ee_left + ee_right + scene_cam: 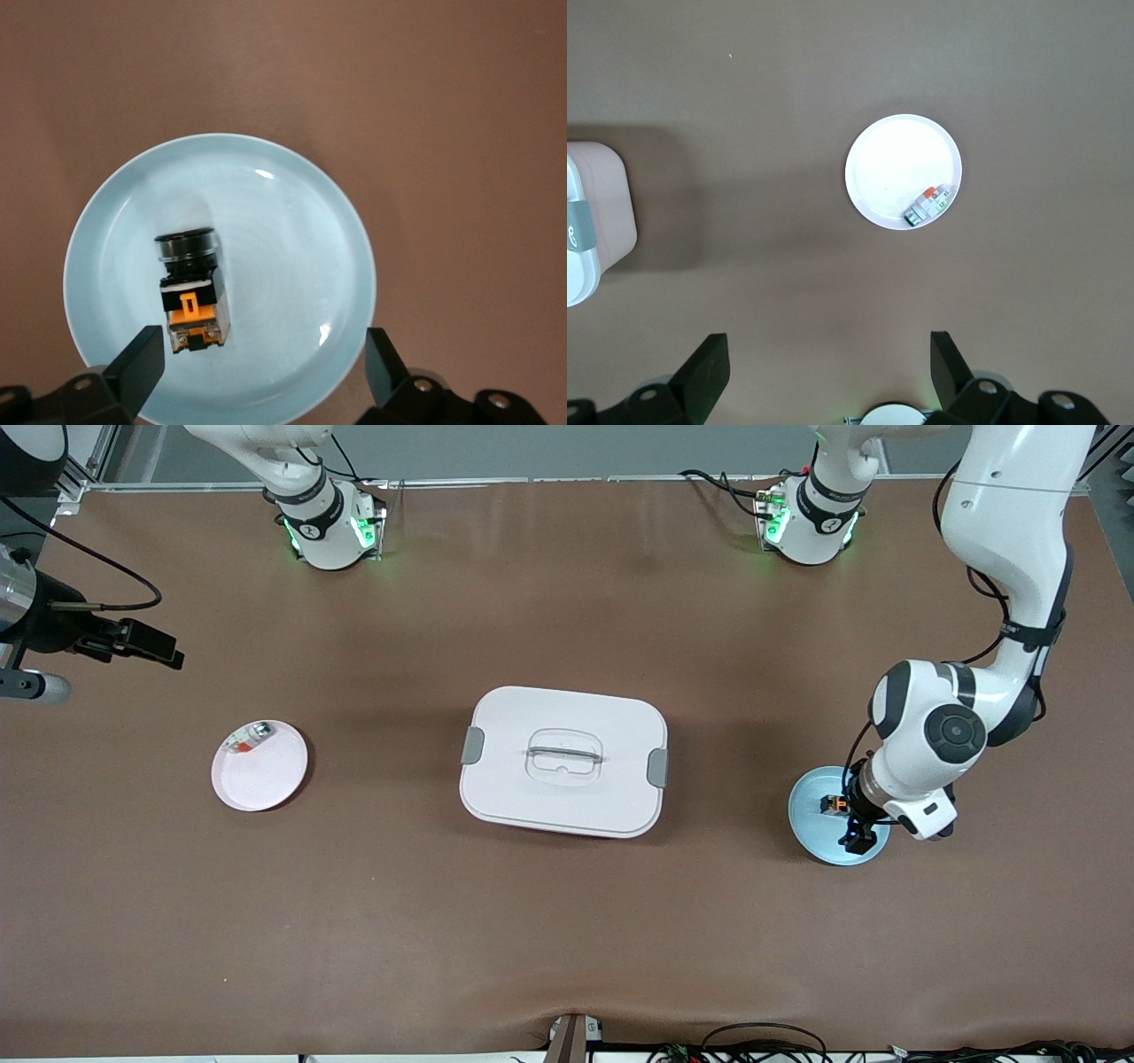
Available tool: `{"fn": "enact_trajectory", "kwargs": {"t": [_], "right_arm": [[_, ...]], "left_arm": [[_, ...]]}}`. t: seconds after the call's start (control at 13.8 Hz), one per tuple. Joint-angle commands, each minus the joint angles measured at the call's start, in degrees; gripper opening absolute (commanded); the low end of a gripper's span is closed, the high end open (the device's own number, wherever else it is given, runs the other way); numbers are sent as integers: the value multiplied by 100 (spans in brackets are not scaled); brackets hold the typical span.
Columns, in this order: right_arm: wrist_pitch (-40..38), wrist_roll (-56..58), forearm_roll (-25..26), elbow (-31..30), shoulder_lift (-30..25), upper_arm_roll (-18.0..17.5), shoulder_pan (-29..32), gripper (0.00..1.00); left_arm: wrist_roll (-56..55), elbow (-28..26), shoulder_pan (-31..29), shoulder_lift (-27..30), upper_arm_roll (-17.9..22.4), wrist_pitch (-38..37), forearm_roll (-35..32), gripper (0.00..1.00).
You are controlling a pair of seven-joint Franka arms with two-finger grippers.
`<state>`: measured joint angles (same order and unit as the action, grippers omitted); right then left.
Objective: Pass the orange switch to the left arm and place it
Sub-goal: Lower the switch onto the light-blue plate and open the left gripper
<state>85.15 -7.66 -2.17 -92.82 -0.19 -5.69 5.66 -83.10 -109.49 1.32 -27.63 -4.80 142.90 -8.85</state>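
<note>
The orange switch (190, 292), a small black part with an orange end, lies loose on a light blue plate (292, 230) at the left arm's end of the table. My left gripper (263, 367) hangs open just above that plate, and the switch rests close to one finger (142, 363) without being gripped. In the front view the switch (830, 803) shows beside the left gripper (858, 841). The white box (563, 762) with grey latches stands mid-table. My right gripper (830, 367) waits open and empty, high over the right arm's end (151, 645).
A pink plate (266, 779) sits toward the right arm's end, with a small silvery-clear item with red (248, 737) at its rim. The right wrist view shows that plate (895, 168) and one corner of the box (589, 230).
</note>
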Motion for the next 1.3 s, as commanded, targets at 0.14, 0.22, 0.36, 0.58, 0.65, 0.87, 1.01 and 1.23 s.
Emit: {"fn": "enact_trajectory", "kwargs": {"t": [0.14,0.22,0.36,0.58,0.65,0.87,1.01,1.23], "right_arm": [[344,-69,-134,-597,-508,-72,137,100],[405,-69,-134,-615,-569,-72,137,100],[581,-69,-134,-799,-701,-72,145,100],[617,-78,-134,-843,-728,-72,146,100],[625,-69,-134,-843,-728,-72,146,100],[652,-78,-143,-852,-719,-72,163,100],[687,-78,-143,-852,-719,-72,181,100],[713,-78,-143,-852,-719,-72,181,100]], "left_arm": [[2539,-90,-53,205,-109,-8,-91,100],[3031,-90,-53,214,-109,-8,-91,100],[4068,-99,-53,232,-118,-8,-91,100],[5800,-99,-62,241,-118,-8,-91,100],[6257,-99,-62,241,-118,1,-73,100],[7025,-99,-71,258,-118,1,-38,100],[7473,-90,-79,267,-118,1,-21,100],[7528,-90,-185,293,-118,-7,-20,100]]}}
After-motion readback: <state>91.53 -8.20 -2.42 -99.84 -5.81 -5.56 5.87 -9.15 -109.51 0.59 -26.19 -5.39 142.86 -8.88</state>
